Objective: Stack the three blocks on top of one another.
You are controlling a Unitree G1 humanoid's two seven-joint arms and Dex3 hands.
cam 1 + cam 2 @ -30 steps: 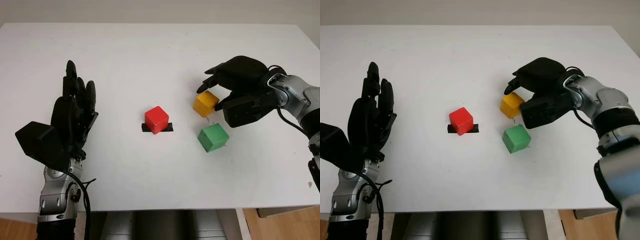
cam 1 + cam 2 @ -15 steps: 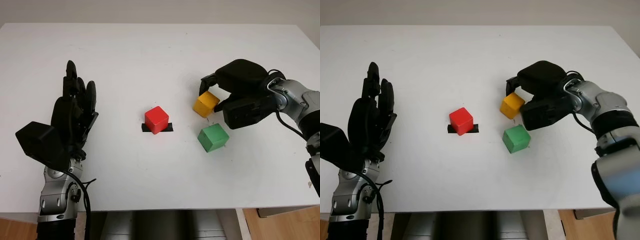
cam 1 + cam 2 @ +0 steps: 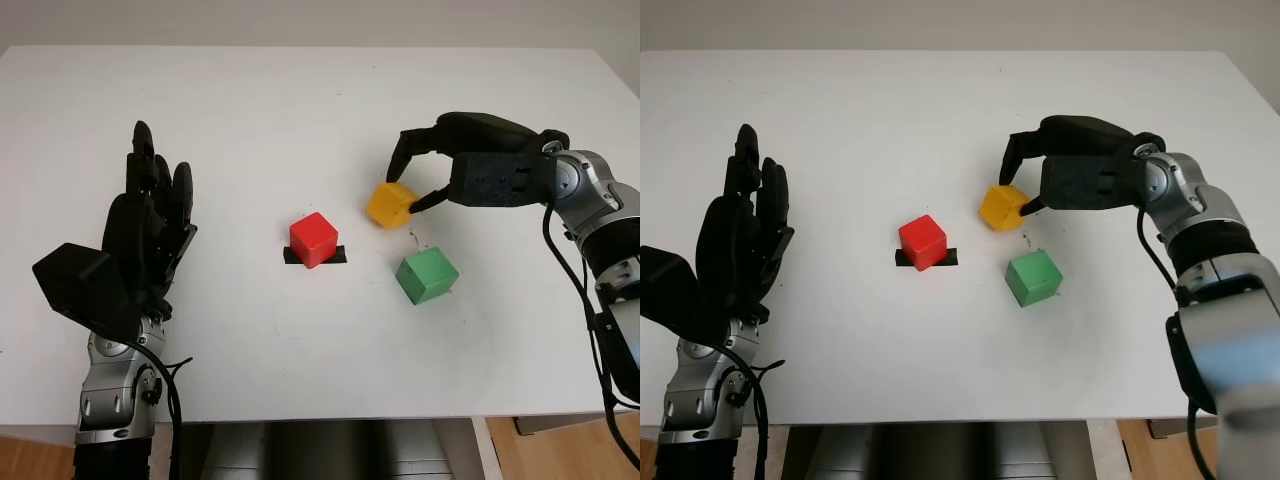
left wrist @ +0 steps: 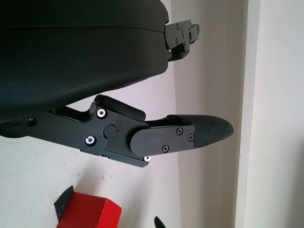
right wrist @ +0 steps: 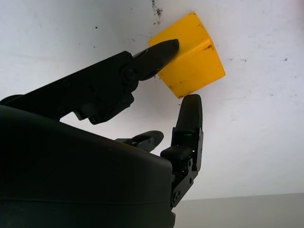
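My right hand (image 3: 405, 190) is shut on the yellow block (image 3: 390, 205), pinching it between a finger above and the thumb below; the block (image 5: 190, 54) is tilted. It sits right of the red block (image 3: 314, 238), which stands on a black tape mark (image 3: 338, 256) at the table's middle. The green block (image 3: 427, 275) rests on the table just in front of the yellow one. My left hand (image 3: 150, 225) is open, held up over the table's left side. The left wrist view catches a corner of the red block (image 4: 88, 211).
The white table (image 3: 300, 120) stretches wide behind the blocks, and its front edge (image 3: 330, 415) runs close below the hands. The right forearm (image 3: 590, 195) comes in from the right edge.
My right hand has closed its fingers on the yellow block and carried it a little left toward the red one, tilting it. The left hand has not moved.
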